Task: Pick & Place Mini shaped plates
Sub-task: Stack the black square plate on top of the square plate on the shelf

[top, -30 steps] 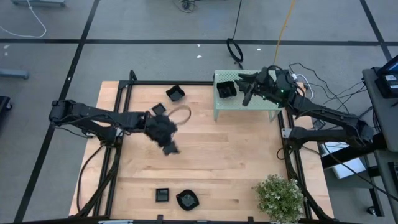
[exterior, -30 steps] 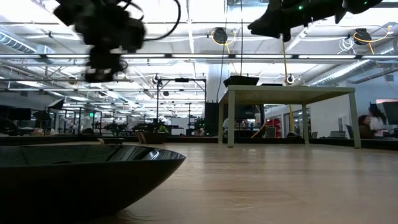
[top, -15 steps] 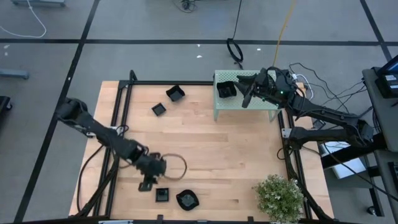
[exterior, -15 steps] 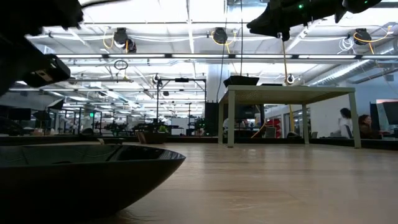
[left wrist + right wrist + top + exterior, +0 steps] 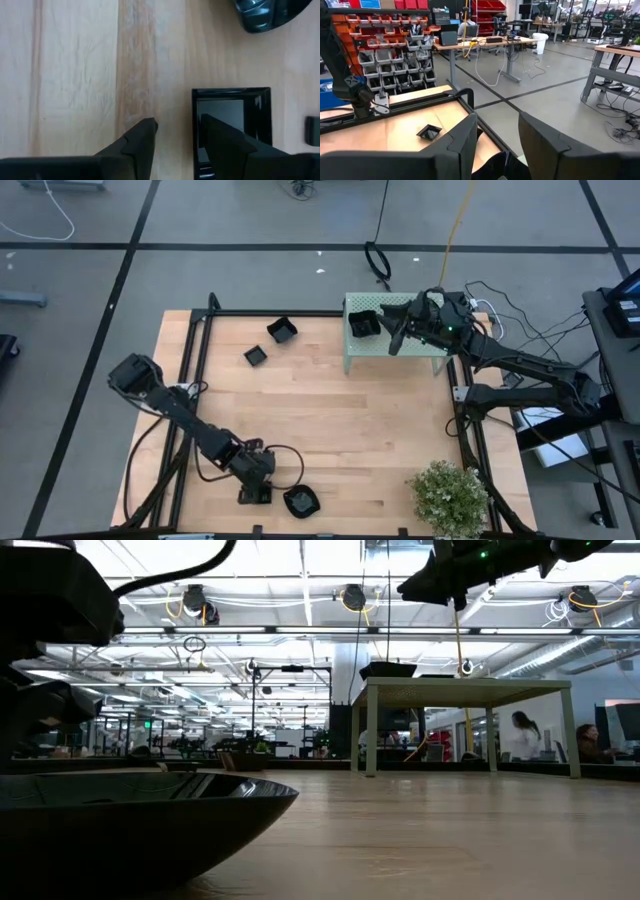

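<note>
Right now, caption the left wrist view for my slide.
Left pincer open, straddling one edge of a square black plate on the wooden table, a wavy-rimmed plate nearby.

no text, label, brand, number or sign can be read in any view; the coloured cards above the storage bins [image 5: 395,47] in the right wrist view are too small to make out.
</note>
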